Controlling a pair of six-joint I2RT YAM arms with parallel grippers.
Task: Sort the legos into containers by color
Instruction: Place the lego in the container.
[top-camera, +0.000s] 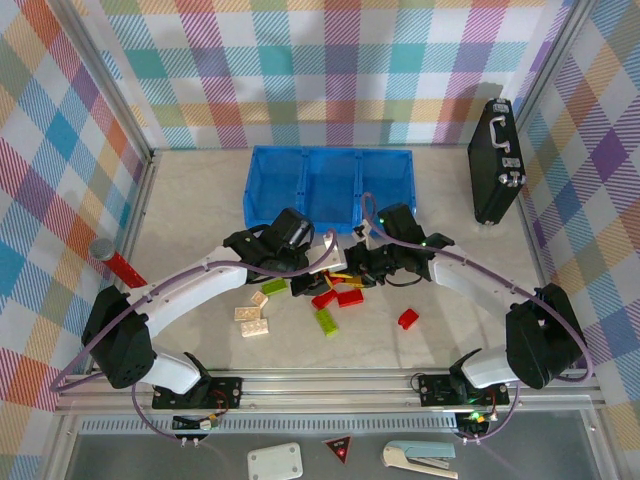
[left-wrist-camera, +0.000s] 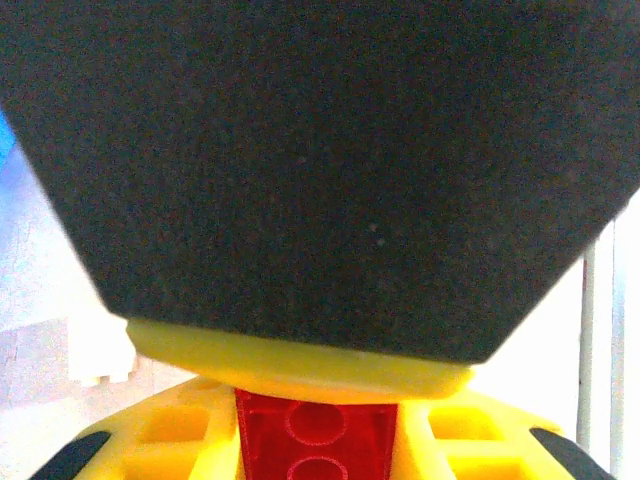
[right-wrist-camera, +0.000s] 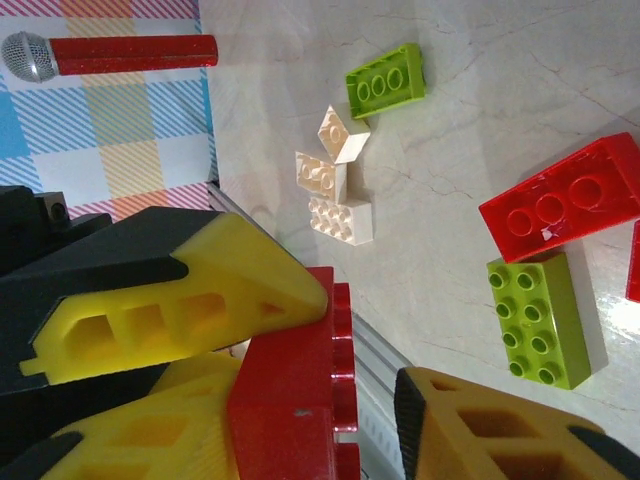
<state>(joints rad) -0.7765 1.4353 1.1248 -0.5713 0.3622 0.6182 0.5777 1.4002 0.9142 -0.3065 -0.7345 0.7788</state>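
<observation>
Beyond both my claws lies the blue tray (top-camera: 330, 185). My left claw (left-wrist-camera: 316, 430) is clamped on a red brick (right-wrist-camera: 290, 400); my right claw (right-wrist-camera: 315, 425) stands narrow around it, one finger touching. Its long axis runs along my fingers, studs facing the other finger.

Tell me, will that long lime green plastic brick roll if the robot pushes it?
Probably not: the long lime green plastic brick has flat sides and lies studs-up on the pale marble-look table, so it should slide, not roll. It looks rigid, so it likely won't bend. The glossy tabletop may let it skid or spin.
</observation>
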